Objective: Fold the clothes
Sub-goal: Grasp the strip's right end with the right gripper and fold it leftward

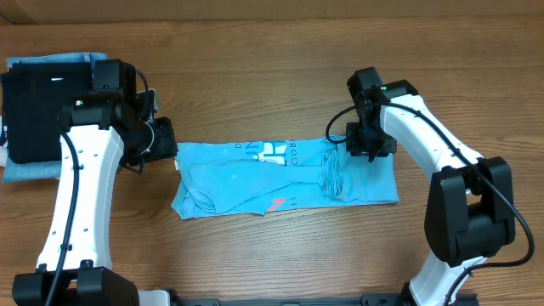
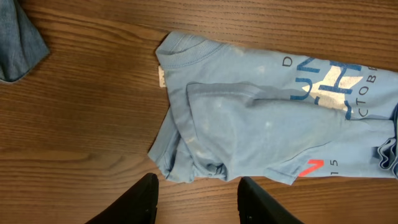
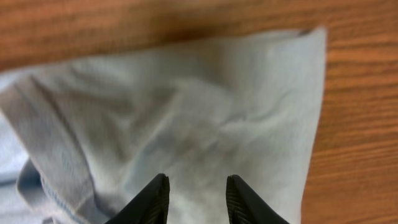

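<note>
The clothes, a light blue T-shirt (image 1: 285, 177) with white and coral lettering, lie folded into a long flat strip across the middle of the table. My left gripper (image 1: 163, 141) hovers just off the strip's left end, open; in the left wrist view its fingertips (image 2: 148, 186) stand apart over bare wood, with the shirt (image 2: 261, 124) just beyond them. Over the strip's right end my right gripper (image 1: 362, 150) is open. The right wrist view has this gripper (image 3: 198, 182) above the rumpled cloth (image 3: 205, 106), with nothing pinched between the jaws.
A folded black garment (image 1: 41, 115) lies on a folded denim-blue garment (image 1: 51, 61) at the back left, close behind the left arm. A corner of the denim garment (image 2: 18, 43) also shows in the left wrist view. Bare wooden tabletop (image 1: 280, 68) surrounds the shirt.
</note>
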Motion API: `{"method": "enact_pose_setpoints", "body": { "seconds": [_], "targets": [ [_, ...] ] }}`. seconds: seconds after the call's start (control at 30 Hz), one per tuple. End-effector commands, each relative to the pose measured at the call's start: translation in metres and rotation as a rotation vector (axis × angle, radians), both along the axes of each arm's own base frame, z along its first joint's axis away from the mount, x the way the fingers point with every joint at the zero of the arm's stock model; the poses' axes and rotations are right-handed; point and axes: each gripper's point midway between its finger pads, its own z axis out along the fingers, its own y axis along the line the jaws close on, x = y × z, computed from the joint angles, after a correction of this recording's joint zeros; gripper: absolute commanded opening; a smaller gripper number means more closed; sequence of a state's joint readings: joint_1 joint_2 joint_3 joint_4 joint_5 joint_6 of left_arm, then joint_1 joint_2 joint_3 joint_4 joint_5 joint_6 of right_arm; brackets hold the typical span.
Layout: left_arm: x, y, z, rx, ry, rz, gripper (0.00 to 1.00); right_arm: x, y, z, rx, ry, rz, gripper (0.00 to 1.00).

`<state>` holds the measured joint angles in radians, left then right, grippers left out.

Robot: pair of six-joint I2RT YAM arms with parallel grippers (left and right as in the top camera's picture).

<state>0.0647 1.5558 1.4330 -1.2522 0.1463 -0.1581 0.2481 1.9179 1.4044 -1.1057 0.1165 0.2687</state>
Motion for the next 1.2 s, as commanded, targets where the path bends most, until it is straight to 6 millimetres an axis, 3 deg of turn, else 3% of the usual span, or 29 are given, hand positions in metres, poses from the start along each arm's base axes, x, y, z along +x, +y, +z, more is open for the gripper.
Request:
{"method": "enact_pose_setpoints", "body": {
  "seconds": [0.0,0.13,0.4,0.6,0.73,0.87,0.93,1.07,1.17],
  "targets": [
    [0.0,-0.004,0.0,-0.012,0.002,-0.006,0.5,0.008,0.0,0.012,0.012,-0.06,-0.002,0.34],
    [-0.002,-0.004,0.0,-0.012,0.01,-0.006,0.5,0.005,0.018,0.006,0.07,-0.045,0.06,0.34],
    [-0.005,-0.004,-0.001,-0.013,0.021,-0.006,0.51,-0.014,0.038,-0.033,0.1,0.042,0.088,0.34],
    [-0.006,-0.004,-0.001,-0.013,0.028,-0.006,0.54,-0.02,0.082,-0.033,0.277,0.052,0.222,0.34],
    [-0.007,-0.004,-0.001,-0.013,0.029,-0.006,0.65,-0.018,0.083,-0.03,0.26,0.04,0.235,0.33],
    [-0.007,-0.003,-0.002,-0.005,0.034,-0.01,0.69,-0.001,0.068,-0.003,0.206,-0.033,0.184,0.33],
    [-0.007,-0.003,-0.005,-0.005,0.043,-0.012,0.7,0.01,0.06,0.023,0.191,-0.095,0.169,0.33],
    [-0.011,-0.004,-0.022,-0.01,0.099,-0.014,0.72,0.024,0.025,0.082,0.135,-0.214,0.102,0.35],
    [-0.015,-0.008,-0.041,-0.029,0.13,-0.058,0.72,0.022,0.006,0.105,0.136,-0.253,0.055,0.42]
  ]
}}
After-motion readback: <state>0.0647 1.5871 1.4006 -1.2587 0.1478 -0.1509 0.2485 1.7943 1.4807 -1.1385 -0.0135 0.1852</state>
